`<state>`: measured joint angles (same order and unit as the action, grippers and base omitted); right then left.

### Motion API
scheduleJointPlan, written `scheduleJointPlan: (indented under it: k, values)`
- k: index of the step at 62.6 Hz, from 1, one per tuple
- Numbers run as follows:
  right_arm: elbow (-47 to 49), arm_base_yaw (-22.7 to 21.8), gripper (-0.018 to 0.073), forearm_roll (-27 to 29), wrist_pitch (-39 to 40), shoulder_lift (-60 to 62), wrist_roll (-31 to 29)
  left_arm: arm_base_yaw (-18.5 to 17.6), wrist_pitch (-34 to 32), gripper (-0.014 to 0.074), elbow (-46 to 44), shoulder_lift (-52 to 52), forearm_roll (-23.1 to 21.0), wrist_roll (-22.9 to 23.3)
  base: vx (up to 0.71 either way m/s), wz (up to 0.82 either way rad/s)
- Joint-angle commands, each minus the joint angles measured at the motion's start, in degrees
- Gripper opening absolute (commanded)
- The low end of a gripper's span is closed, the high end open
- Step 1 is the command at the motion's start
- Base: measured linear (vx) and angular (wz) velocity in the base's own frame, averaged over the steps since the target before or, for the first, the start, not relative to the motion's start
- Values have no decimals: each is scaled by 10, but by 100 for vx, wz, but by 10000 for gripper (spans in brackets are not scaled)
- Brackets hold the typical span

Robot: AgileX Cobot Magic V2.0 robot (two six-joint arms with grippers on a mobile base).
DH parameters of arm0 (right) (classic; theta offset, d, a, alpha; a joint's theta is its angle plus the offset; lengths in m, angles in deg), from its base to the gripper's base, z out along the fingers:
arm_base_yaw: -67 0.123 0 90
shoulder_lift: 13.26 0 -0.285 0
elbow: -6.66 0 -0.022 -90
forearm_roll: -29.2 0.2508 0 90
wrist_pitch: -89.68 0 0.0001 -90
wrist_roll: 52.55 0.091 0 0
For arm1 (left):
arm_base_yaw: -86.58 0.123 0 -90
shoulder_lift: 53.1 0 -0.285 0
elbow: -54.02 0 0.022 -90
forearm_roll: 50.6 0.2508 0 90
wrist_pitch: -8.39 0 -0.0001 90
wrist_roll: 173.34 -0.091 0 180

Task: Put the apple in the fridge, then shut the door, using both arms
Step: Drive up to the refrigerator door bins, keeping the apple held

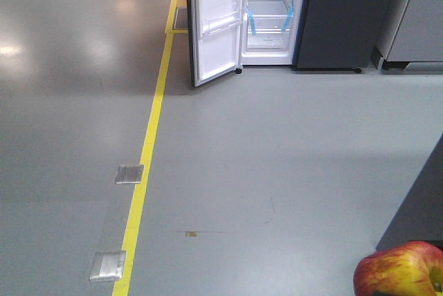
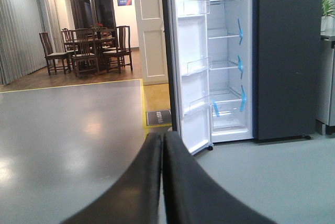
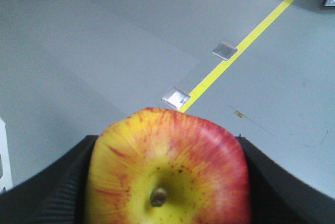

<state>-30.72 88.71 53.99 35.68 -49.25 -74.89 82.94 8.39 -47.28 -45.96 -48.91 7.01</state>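
Observation:
The apple (image 3: 167,171), red with yellow streaks, fills the bottom of the right wrist view, stem end facing the camera. My right gripper (image 3: 167,141) is shut on it, with a black finger (image 3: 57,187) pressed against each side. The apple (image 1: 401,272) also shows at the bottom right of the front view. Far ahead stands the fridge (image 1: 342,12), dark grey outside, its white inside (image 1: 270,12) exposed. Its door (image 1: 216,26) is swung open to the left. In the left wrist view my left gripper (image 2: 163,141) is shut and empty, pointing toward the fridge (image 2: 225,51) and its door (image 2: 191,67).
A yellow floor line (image 1: 149,144) runs from the front up to the fridge, with two metal floor plates (image 1: 129,173) beside it. A light grey cabinet (image 1: 419,19) stands right of the fridge. A dark slanted shape (image 1: 419,199) sits at the right edge. A dining table with chairs (image 2: 89,46) stands far left.

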Motion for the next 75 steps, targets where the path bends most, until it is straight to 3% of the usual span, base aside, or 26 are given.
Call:
scheduleJointPlan:
  k: [1,75]
  values:
    - [16,1,411,14,36,-2,-3,-3,-45,-6,12,-8,-4,5,32,3]
    - [16,1,411,14,35,-2,-3,-3,-45,-6,12,-8,-4,5,34,1]
